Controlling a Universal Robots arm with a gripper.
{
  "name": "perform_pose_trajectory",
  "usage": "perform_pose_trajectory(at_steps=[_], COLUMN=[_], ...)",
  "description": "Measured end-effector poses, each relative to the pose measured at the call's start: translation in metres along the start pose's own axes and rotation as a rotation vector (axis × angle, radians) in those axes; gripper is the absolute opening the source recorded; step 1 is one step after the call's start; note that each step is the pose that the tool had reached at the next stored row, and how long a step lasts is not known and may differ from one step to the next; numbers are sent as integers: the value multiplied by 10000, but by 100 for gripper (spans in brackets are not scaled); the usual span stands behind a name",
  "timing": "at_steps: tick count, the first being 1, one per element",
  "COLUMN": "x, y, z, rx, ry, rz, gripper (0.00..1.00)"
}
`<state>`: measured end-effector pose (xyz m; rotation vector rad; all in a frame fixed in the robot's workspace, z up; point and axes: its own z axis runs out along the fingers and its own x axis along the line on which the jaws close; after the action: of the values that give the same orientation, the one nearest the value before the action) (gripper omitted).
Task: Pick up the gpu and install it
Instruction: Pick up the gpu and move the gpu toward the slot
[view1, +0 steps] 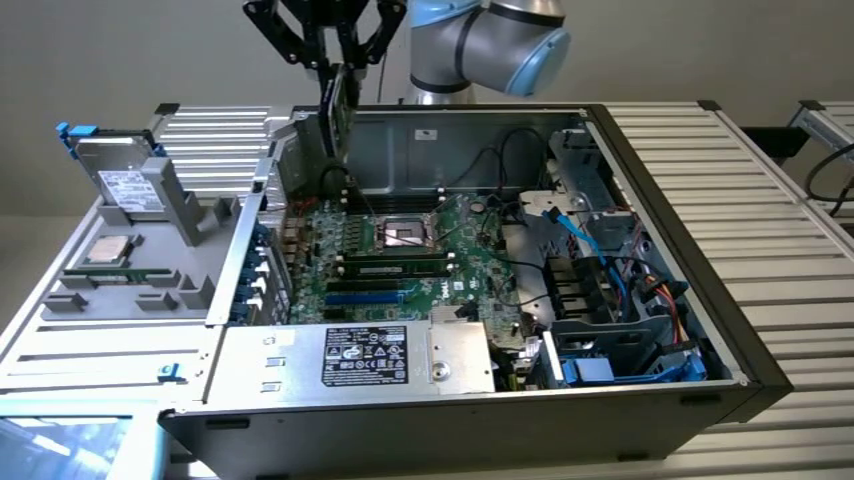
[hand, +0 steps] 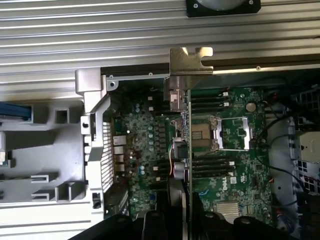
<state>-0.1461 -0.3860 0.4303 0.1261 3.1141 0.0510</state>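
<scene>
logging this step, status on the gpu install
Gripper shut on the gpu. Held upright above the motherboard, not seated. No obstruction visible below it.

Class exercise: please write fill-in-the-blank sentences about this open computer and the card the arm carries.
1. The claw grips the gpu, which hangs ___ the motherboard.
2. The motherboard's circuit board is coloured ___.
3. The gpu is not yet seated in any ___.

Missing words: above; green; slot
</scene>
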Motion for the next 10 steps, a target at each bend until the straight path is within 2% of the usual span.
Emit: perform_pose_trajectory(at_steps=[10], x=[-462], y=[-35], z=[11], rx=[1], ry=[1], rz=[-2], gripper=[29])
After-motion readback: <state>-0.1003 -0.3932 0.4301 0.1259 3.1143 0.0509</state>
